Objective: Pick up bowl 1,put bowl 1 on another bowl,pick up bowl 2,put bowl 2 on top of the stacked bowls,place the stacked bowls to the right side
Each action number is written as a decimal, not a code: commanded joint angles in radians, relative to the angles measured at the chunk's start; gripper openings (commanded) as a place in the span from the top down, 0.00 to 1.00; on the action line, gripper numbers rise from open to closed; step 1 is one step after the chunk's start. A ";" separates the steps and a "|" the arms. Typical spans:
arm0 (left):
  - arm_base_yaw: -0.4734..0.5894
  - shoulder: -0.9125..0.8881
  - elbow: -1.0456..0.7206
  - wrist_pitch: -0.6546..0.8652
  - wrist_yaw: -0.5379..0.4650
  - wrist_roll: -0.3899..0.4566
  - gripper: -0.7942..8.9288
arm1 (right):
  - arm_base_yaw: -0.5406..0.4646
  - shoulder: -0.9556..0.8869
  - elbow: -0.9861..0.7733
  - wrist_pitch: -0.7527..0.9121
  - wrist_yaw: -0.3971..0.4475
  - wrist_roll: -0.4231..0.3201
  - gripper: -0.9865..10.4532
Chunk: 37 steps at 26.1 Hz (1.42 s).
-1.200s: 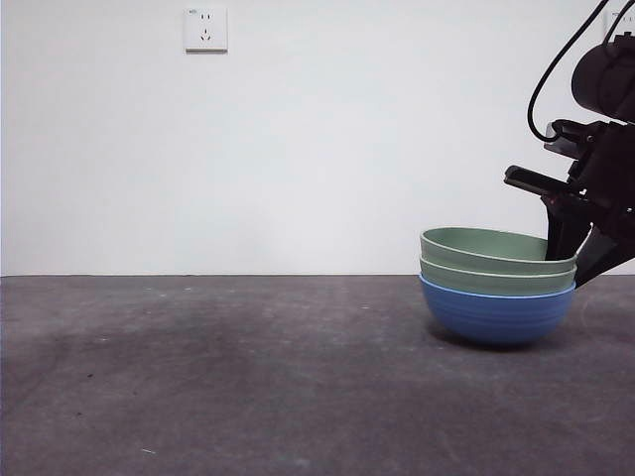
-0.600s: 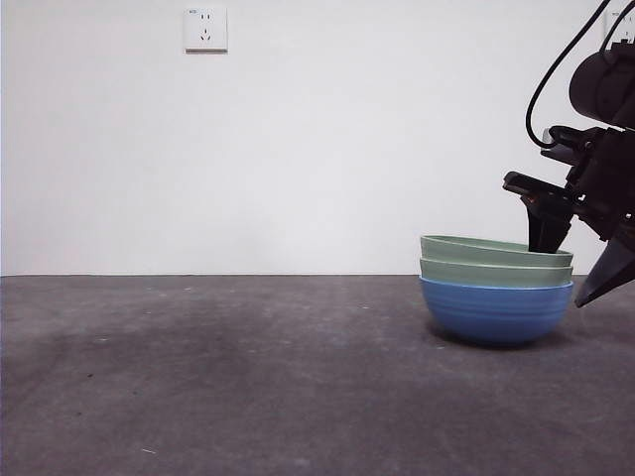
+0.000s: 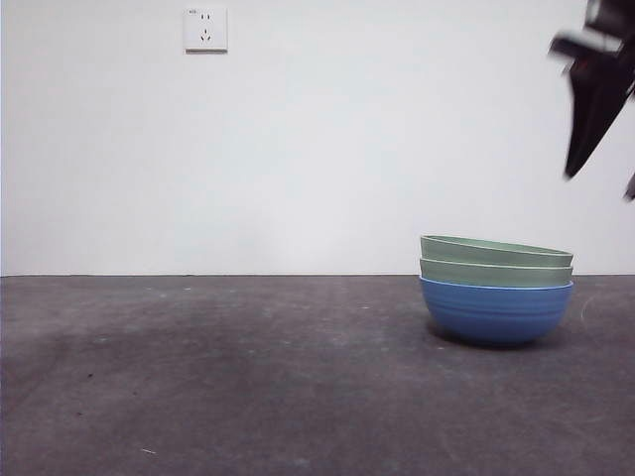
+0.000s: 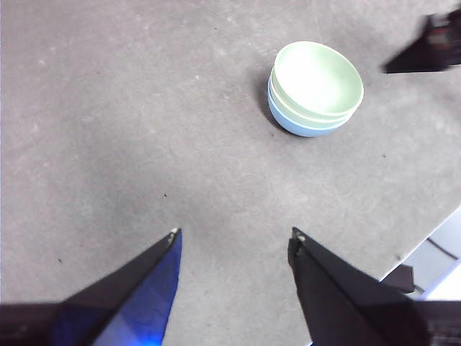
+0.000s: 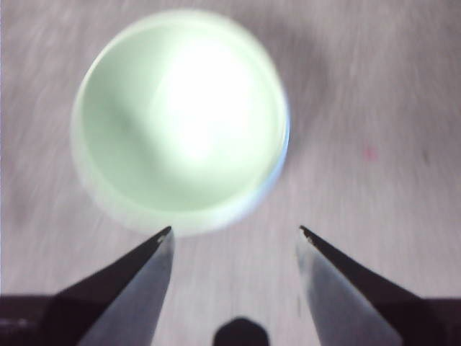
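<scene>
Blue and pale green make up the stacked bowls (image 3: 496, 288): another bowl (image 3: 496, 310), the blue ribbed one, sits on the grey desk (image 3: 248, 387) with two pale green bowls nested inside it. In the front view the stack stands, its top bowl tilted, toward the right side of the desk, near the far edge by the white wall (image 3: 317, 149), which carries a socket (image 3: 205, 29). The right gripper (image 5: 235, 232) hangs above the stack, clear of it, with its jaws spread apart and nothing between them; the picture is blurred. The left gripper (image 4: 234, 234) waits well apart from the stack, high over bare desk, jaws likewise released and empty.
</scene>
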 commanded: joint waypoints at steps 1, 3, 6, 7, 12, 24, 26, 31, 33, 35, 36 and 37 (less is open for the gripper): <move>-0.002 -0.001 -0.002 -0.003 -0.002 0.031 0.66 | 0.031 -0.100 -0.002 -0.120 -0.002 -0.050 0.67; -0.002 -0.001 -0.002 -0.002 -0.001 0.042 0.66 | 0.066 -0.187 -0.002 -0.220 -0.003 -0.049 0.67; -0.002 -0.001 -0.002 -0.002 -0.001 0.054 0.66 | 0.112 -0.264 -0.002 -0.283 -0.005 -0.048 0.67; -0.002 -0.001 -0.002 -0.002 0.000 0.054 0.66 | 0.131 -0.287 -0.002 -0.298 -0.005 -0.048 0.67; -0.002 -0.001 -0.002 -0.003 0.000 0.053 0.66 | 0.203 -0.362 -0.002 -0.359 -0.005 -0.030 0.71; -0.002 -0.001 -0.002 -0.055 0.001 0.053 0.93 | 0.246 -0.397 -0.002 -0.390 -0.005 -0.050 0.90; -0.002 -0.001 -0.002 -0.058 0.001 0.053 0.93 | 0.245 -0.397 -0.002 -0.390 -0.005 -0.049 0.90; -0.002 -0.001 -0.002 -0.057 0.000 0.053 0.92 | 0.245 -0.397 -0.002 -0.390 -0.004 -0.049 0.90; -0.002 -0.001 -0.002 -0.057 -0.001 0.053 0.92 | 0.245 -0.397 -0.002 -0.389 -0.004 -0.049 0.90; -0.002 -0.001 -0.002 -0.057 0.000 0.052 0.92 | 0.245 -0.397 -0.002 -0.389 -0.004 -0.048 0.90; -0.002 -0.001 -0.002 -0.055 -0.001 0.052 0.92 | 0.245 -0.397 -0.002 -0.389 -0.003 -0.048 0.89; -0.002 -0.001 -0.002 -0.052 -0.001 0.052 0.92 | 0.245 -0.397 -0.002 -0.389 -0.002 -0.048 0.89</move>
